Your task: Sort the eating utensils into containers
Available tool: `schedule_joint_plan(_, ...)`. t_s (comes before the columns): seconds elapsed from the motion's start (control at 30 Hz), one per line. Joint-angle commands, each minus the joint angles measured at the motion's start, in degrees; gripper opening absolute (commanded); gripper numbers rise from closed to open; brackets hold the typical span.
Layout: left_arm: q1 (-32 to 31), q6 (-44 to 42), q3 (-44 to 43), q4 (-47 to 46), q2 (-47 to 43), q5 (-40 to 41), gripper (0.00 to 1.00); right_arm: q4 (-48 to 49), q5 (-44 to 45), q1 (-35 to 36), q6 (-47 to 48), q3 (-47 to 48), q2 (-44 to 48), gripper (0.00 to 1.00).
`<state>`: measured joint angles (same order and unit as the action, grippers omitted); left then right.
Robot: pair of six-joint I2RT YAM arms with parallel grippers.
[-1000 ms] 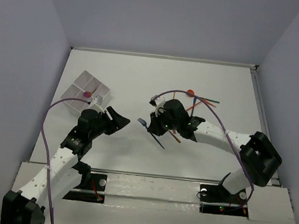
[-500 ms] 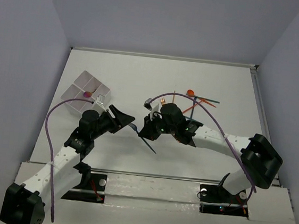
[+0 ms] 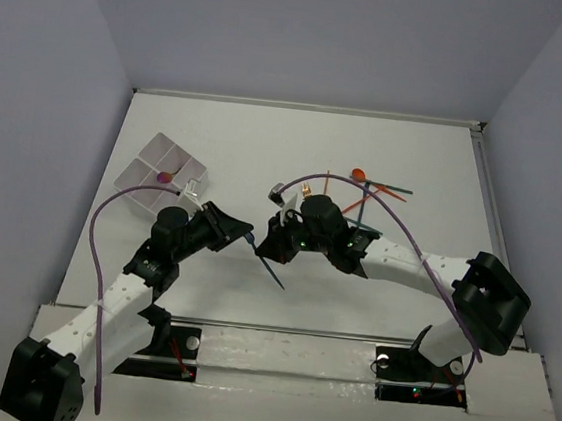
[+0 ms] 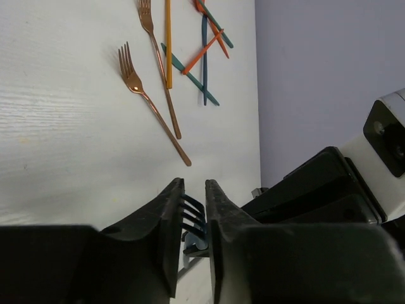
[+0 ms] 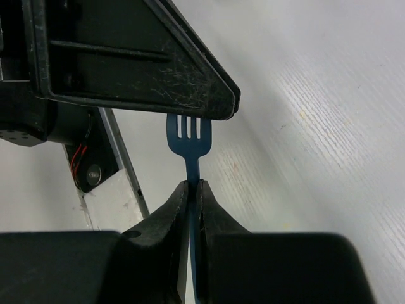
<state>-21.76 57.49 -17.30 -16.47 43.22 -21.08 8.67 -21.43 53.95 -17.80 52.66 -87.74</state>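
**Blue fork changing hands above the table**

Your right gripper [image 5: 193, 185] is clamping the blue fork [image 5: 189, 134] by its handle and pointing the tines outward, so the other arm has a free end to take. Your left gripper [image 4: 194, 185] is straddling those tines with narrow jaws, but you cannot tell whether they are pressing yet. The handover is probably happening because the tray [image 3: 156, 157] is sitting on the left arm's side. The remaining utensils [image 4: 154, 104] are lying on the table [image 3: 267, 149].
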Motion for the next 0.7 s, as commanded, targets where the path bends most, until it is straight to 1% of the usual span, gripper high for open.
schedule_joint_plan(0.0, -0.7, 0.3, -0.3, -5.1, 0.4, -2.5, 0.22, 4.6, 1.7, 0.6, -0.2, -0.5, 1.3, 0.07)
schedule_joint_plan(0.03, -0.7, 0.3, -0.4, -5.0, 0.3, -2.6, 0.14, 4.7, 1.9, 0.6, -0.2, -0.5, 1.3, 0.07)
schedule_joint_plan(0.1, -0.7, 0.2, -0.6, -4.7, -0.2, -2.3, 0.06, 5.1, 2.5, 0.6, -0.2, -1.0, 1.6, 0.07)
schedule_joint_plan(0.17, -0.7, -0.2, -0.7, -4.6, -0.7, -1.9, 0.06, 5.8, 3.3, 0.6, -0.5, -1.4, 2.1, 0.07)
schedule_joint_plan(0.2, -0.7, -0.6, -1.3, -3.8, -1.0, -1.1, 0.06, 5.9, 3.6, 0.6, -0.7, -1.8, 2.8, 0.11)
schedule_joint_plan(0.23, -0.7, -1.1, -1.9, -2.1, -1.9, -0.5, 0.06, 5.9, 4.5, 0.6, -0.9, -2.2, 3.3, 0.26)
schedule_joint_plan(0.3, -0.7, -3.3, -4.7, 0.5, -3.4, 3.1, 0.06, 5.5, 5.7, 0.6, -1.2, -2.7, 4.8, 0.45)
schedule_joint_plan(0.33, -0.7, -4.4, -6.2, 2.0, -3.9, 4.5, 0.06, 4.8, 6.1, 0.6, -1.1, -3.1, 5.6, 0.53)
schedule_joint_plan(0.37, -0.7, -5.7, -7.7, 5.4, -4.3, 6.3, 0.06, 4.4, 6.8, 0.6, -1.1, -3.4, 6.4, 0.62)
schedule_joint_plan(0.4, -0.7, -8.9, -11.7, 7.2, -4.8, 10.4, 0.06, 4.2, 8.0, 0.6, -1.0, -4.0, 8.9, 0.66)
schedule_joint_plan(0.43, -0.7, -10.6, -13.9, 9.1, -4.9, 12.7, 0.06, 3.6, 8.5, 0.6, -0.8, -5.0, 10.2, 0.69)
schedule_joint_plan(0.47, -0.7, -12.5, -15.9, 10.9, -4.9, 15.2, 0.06, 3.2, 8.9, 0.6, -0.6, -5.5, 11.6, 0.70)
schedule_joint_plan(0.5, -0.7, -14.2, -19.9, 14.1, -4.5, 19.7, 0.06, 2.6, 9.9, 0.6, -0.1, -6.0, 12.9, 0.72)
schedule_joint_plan(0.53, -0.7, -17.6, -21.9, 15.2, -4.0, 21.2, 0.06, 2.2, 10.4, 0.6, 0.1, -6.5, 14.3, 0.72)
schedule_joint_plan(0.6, 0.5, -20.9, -27.0, 18.7, -2.0, 27.0, 0.06, 0.8, 11.9, 0.6, 0.9, -8.0, 17.9, 0.73)
schedule_joint_plan(0.67, 2.2, -25.0, -30.0, 20.9, -0.7, 29.6, 0.06, -0.7, 13.8, 0.6, 1.0, -8.9, 20.8, 0.73)
